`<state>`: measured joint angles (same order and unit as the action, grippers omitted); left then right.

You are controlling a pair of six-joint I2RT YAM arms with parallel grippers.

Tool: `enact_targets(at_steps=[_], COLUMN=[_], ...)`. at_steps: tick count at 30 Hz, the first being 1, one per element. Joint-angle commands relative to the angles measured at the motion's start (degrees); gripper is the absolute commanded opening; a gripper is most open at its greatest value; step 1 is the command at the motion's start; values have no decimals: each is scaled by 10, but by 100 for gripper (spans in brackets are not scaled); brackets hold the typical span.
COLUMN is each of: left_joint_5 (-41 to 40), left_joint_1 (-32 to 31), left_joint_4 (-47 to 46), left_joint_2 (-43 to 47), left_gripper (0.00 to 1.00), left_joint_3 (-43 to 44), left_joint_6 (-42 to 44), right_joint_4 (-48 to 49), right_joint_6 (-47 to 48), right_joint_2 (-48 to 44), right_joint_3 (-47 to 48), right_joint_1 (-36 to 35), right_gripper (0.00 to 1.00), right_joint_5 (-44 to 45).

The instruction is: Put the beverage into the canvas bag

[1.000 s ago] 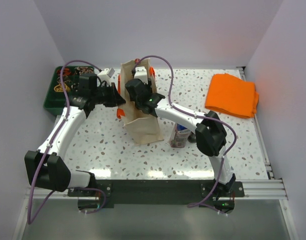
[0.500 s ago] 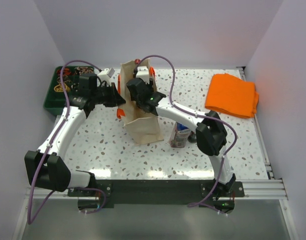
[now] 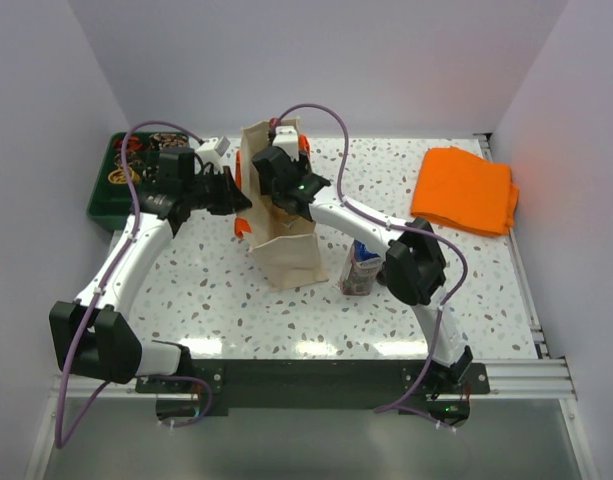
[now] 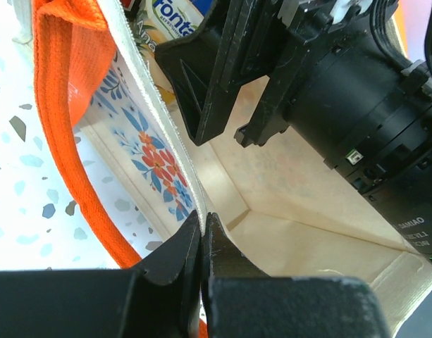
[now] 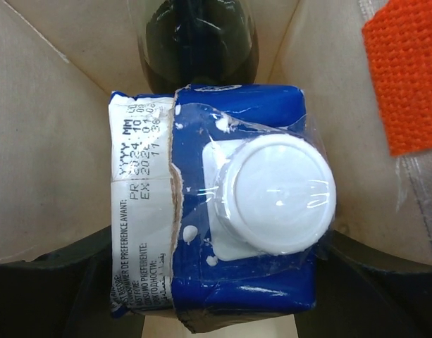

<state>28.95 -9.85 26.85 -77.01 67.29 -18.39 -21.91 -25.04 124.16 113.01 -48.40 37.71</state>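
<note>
My right end effector (image 5: pixel 216 299) is inside the canvas bag (image 3: pixel 286 255), opening around the blue carton (image 5: pixel 208 211). A dark bottle (image 5: pixel 198 49) sits just past it, deeper in the bag. My left end effector (image 4: pixel 201 236) pinches the bag's rim. I judge that finishing the release and withdrawing remain. Another carton (image 3: pixel 361 268) stands on the worktop (image 3: pixel 206 290).

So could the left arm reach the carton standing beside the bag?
Probably not: the left hand is shut on the rim of the canvas bag, which stands between it and the carton.
</note>
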Motion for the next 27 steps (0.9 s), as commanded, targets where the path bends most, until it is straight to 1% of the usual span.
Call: enact_targets(at_steps=[1,3,7,19,27], left_joint_5=[15,15,15,14,13], left_joint_1=[-5,-5,-5,-5,-5], left_joint_4=[-1,-2,-5,-7,-7], left_joint_2=[13,13,12,7,7], left_gripper=[0,0,0,0,0], left_joint_3=[-10,-9,-8,-6,-6], left_joint_6=[11,13,13,12,11], right_joint_4=[20,19,14,12,18], right_joint_6=[-18,-17,-14,-7,3], right_joint_2=[-9,-10,-14,-34,-53], right_joint_3=[41,40,37,13,9], right_joint_1=[0,0,-1,-1,-2], right_gripper=[68,71,75,78,82], right_joint_5=[2,1,-4,0,5])
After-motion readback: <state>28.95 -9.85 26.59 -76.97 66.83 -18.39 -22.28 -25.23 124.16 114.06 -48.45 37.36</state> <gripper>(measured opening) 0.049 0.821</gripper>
